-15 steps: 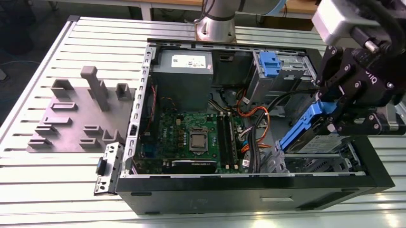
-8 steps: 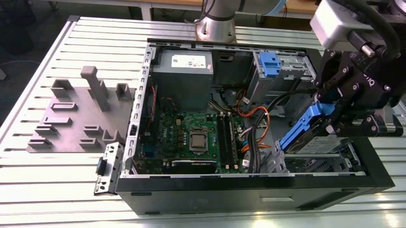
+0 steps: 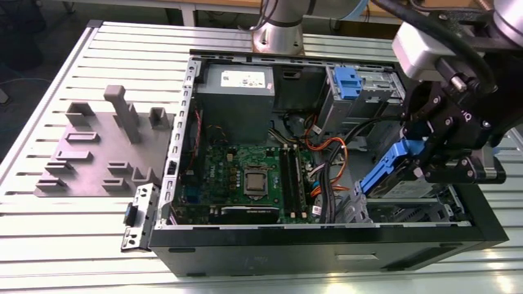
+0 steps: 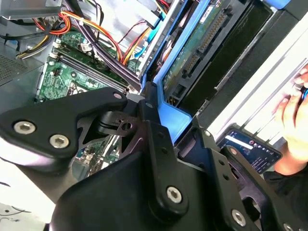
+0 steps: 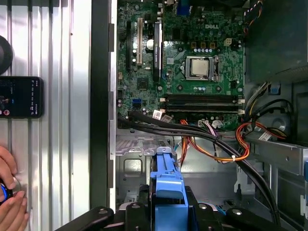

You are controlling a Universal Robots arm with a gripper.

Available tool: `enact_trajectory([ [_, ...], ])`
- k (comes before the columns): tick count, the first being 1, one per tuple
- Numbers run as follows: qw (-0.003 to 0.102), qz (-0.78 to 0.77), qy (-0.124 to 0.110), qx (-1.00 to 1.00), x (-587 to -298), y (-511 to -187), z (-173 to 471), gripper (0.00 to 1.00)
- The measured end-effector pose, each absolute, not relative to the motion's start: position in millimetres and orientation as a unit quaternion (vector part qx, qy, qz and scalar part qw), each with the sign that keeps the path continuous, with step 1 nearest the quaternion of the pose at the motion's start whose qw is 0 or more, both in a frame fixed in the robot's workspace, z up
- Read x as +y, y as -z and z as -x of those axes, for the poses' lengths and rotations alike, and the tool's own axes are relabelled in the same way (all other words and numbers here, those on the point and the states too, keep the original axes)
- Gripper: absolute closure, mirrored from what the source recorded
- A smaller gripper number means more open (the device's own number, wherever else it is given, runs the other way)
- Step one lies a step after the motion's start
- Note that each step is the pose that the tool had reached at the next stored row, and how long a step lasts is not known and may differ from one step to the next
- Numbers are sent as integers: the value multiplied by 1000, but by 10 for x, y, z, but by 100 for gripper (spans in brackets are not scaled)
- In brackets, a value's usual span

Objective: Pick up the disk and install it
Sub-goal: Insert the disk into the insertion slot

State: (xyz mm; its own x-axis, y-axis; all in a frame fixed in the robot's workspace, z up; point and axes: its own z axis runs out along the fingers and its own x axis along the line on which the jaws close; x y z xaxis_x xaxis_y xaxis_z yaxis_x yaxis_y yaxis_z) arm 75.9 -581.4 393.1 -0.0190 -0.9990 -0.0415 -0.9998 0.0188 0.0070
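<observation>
Tool (image 3: 425, 160) clenched on the disk (image 3: 384, 174), holding it tilted on edge above the open computer case (image 3: 327, 236), over the corner bay nearest the black front panel. Blue rail of the disk faces the motherboard (image 3: 245, 177); its silver body sits against the tool

- Step in hand, as I judge it: carrying and lining up. Disk is lifted clear of the case floor, not yet seated in any bay
- Next move calls for levelling the disk and matching its rails to the bay's guides, while staying off the orange and black cable bundle (image 3: 327, 156) that runs just beside the bay
- In the second wrist view the blue rail (image 4: 168, 115) is pinched between black fingers (image 4: 154, 130), and the disk's circuit side with its connector row shows beyond them
- Spare blue clip (image 3: 347, 82) sits in the upper drive cage, well apart from the tool
- Grey fixture block (image 3: 106, 153) rests on the slatted table (image 3: 49, 245) outside the case
- A person's hand (image 5: 9, 207) and a phone (image 5: 19, 96) lie on the table beside the case wall

Hard to make out: the bay's guides are covered by the tool and disk; the label side is hidden; contact between disk and bay frame cannot be told
</observation>
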Motion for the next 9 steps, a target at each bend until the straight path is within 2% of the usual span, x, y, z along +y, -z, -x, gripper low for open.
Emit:
enact_trajectory([
  [9,12,700,-17,714,-5819,-3767,-763,64],
])
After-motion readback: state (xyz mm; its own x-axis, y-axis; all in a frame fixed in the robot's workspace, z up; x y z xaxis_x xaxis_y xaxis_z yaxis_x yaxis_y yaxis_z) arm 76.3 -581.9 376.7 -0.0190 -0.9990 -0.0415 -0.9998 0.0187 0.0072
